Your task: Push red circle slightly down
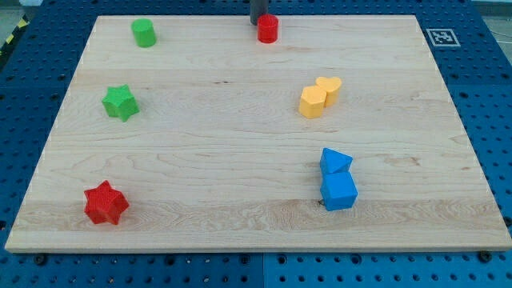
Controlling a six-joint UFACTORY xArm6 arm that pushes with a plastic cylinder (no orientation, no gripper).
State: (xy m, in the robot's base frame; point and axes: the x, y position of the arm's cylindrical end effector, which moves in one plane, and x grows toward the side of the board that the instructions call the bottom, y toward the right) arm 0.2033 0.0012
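Observation:
The red circle (267,29) stands near the top edge of the wooden board (240,216), a little right of the middle. My rod comes down from the view's top, and my tip (259,22) sits just above and to the left of the red circle, touching or almost touching it. The block hides part of the tip's lower end.
A green circle (144,33) is at the top left, a green star (120,102) below it, a red star (106,203) at the bottom left. A yellow hexagon (313,102) touches a yellow heart (329,89). A blue triangle (334,161) touches a blue cube (339,192).

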